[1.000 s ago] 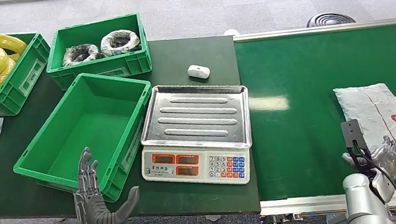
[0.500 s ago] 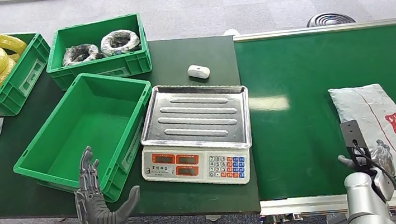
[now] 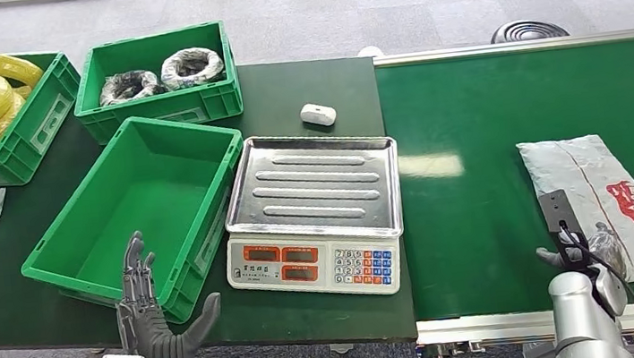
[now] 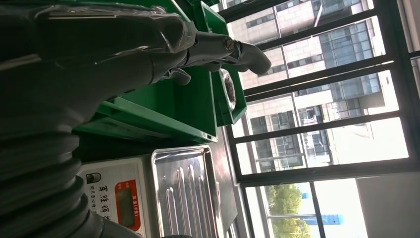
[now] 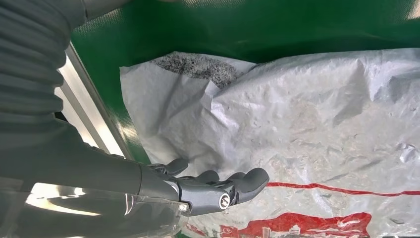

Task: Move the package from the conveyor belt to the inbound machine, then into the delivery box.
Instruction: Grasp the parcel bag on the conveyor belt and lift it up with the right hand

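Fingers of the right hand (image 5: 218, 191) lie stretched out and slightly apart just above the package (image 5: 307, 144), holding nothing; whether the fingertips touch the plastic cannot be told. The right wrist view shows that package close up: a crinkled grey-white bag with a red line and red print, one corner near the belt's silver edge rail (image 5: 94, 109). From the head view the right hand (image 3: 587, 249) is mostly covered by its own silver arm and a black wrist bracket, so only a few pale fingers show at the package's (image 3: 600, 201) near left edge.

In the head view the package lies flat on the green conveyor belt (image 3: 470, 125), at its right side. Its long axis runs from the far left to the near right, and the near right corner is cut off at the picture's border.

Left hand (image 3: 156, 319) stands upright with fingers spread and the thumb out to the side, empty, in front of the near wall of the empty green box (image 3: 144, 199). The left wrist view brings in the hand (image 4: 163, 39) against the green box (image 4: 183, 104), with part of the scale (image 4: 163, 193) and its ribbed steel tray, and large windows behind. The scale (image 3: 313, 211) sits between the box and the belt.
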Motion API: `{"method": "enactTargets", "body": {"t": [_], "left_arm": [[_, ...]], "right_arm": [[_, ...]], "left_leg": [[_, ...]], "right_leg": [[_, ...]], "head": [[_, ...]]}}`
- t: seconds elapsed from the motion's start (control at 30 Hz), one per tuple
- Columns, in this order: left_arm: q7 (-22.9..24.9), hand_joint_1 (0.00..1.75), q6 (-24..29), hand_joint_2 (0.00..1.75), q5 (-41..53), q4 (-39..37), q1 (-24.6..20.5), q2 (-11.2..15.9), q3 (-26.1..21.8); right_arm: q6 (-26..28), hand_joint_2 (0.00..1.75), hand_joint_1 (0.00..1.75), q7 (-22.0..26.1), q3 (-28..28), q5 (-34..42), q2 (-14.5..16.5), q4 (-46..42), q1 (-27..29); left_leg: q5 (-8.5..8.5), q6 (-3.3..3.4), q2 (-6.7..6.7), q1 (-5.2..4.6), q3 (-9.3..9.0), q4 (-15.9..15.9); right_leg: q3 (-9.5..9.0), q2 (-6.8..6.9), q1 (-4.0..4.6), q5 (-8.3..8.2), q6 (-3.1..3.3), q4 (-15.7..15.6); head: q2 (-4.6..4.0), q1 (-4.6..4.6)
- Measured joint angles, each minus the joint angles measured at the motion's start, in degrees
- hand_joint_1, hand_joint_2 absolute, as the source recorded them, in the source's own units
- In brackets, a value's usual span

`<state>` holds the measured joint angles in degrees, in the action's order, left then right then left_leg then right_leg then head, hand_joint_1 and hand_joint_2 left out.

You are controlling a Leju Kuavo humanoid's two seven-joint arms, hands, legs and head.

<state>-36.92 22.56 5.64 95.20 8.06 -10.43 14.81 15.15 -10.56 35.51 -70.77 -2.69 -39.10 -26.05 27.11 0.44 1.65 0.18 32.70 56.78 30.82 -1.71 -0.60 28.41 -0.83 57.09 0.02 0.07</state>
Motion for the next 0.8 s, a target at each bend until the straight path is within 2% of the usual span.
{"method": "enactTargets", "body": {"t": [0.47,0.53,0.7,0.8], "left_arm": [[0.0,0.00,0.9,1.75,0.0,0.0,0.2,0.1,-0.1],[0.0,0.00,1.3,1.75,-0.1,0.0,0.2,0.1,-0.1],[0.0,0.00,2.1,1.75,-0.2,-0.1,-0.2,0.1,-0.1],[0.1,0.00,2.1,1.75,-0.1,-0.3,-0.3,0.1,-0.1]], "right_arm": [[-0.7,1.75,0.00,-1.1,-1.3,-0.3,0.1,0.0,0.0],[-2.2,1.75,0.00,-0.8,-1.7,0.2,0.3,-0.2,0.1],[-10.1,1.75,0.00,-0.8,-4.9,0.8,2.0,-3.3,2.3],[-10.8,1.75,0.00,-1.4,-6.8,1.1,2.7,-4.5,3.5]], "left_leg": [[0.00,0.00,0.00,0.00,0.00,0.0],[0.00,0.00,-0.01,0.00,0.00,0.0],[0.00,0.00,-0.01,0.01,-0.01,0.0],[0.00,0.00,-0.01,0.01,-0.01,0.0]], "right_leg": [[0.00,0.00,0.00,0.00,0.00,0.0],[0.00,0.00,0.00,0.00,0.00,0.0],[0.01,0.00,0.03,0.00,0.00,0.0],[0.01,0.00,0.03,0.00,0.01,0.0]], "head": [[0.00,0.00],[0.00,0.00],[0.00,-0.01],[-0.01,-0.01]]}}
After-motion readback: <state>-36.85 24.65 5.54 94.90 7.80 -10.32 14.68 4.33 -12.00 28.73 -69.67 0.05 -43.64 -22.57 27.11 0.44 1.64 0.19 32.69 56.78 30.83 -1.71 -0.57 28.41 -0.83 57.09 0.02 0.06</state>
